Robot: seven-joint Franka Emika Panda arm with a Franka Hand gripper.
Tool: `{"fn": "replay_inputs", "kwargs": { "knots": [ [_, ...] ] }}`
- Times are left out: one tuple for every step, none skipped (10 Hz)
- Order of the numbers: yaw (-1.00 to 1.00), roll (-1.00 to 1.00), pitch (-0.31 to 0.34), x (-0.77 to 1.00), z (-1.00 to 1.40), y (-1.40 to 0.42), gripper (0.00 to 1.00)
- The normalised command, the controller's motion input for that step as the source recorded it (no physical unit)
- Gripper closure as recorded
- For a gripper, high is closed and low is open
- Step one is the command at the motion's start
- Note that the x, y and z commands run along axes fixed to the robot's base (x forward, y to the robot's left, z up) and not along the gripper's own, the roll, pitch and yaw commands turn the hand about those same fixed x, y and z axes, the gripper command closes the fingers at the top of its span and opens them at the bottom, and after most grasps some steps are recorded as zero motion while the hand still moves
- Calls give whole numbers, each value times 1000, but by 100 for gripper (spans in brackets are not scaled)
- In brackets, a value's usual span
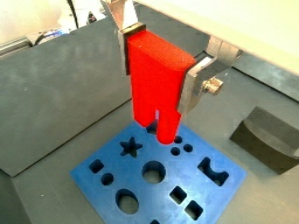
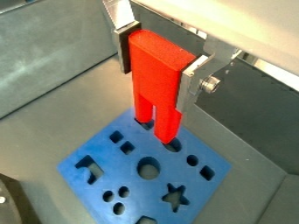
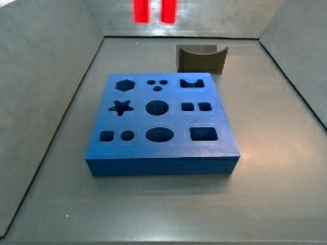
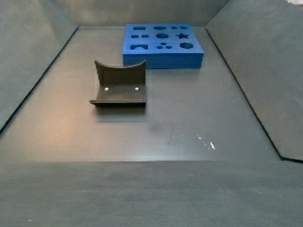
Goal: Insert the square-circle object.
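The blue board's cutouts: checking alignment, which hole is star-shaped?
The star-shaped hole on the blue board, the only pointed cutout. The gripper holds the red square-circle object above.

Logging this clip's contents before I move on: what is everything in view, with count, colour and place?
red block: 1, bright red, two legs down, held above the board; only its legs show at the upper edge of a side view
board: 1, blue, shaped holes, flat on the floor
grey block: 1, dark grey, curved notch, on the floor apart from the board
floor: 1, grey
claw: 1, silver fingers with dark pads, shut on the red block's upper body, above the board
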Motion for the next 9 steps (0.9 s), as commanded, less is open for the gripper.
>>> {"fn": "replay_inputs", "kwargs": {
  "knots": [
    [177,120,-107,-460,-851,-800,100],
    [157,123,-154,-517,-886,-780,100],
    [134,139,-194,-474,-826,-757,100],
    [0,87,-227,-334,-797,-449,100],
    [0,40,-301,-263,-700,-277,100],
    [-237,130,-280,-140,-651,-166,100],
    [-226,321,-3,31,-726,0,100],
    [-197,299,31,91,-703,0,100],
    [0,174,-10,0,-971,0,100]
  ]
}}
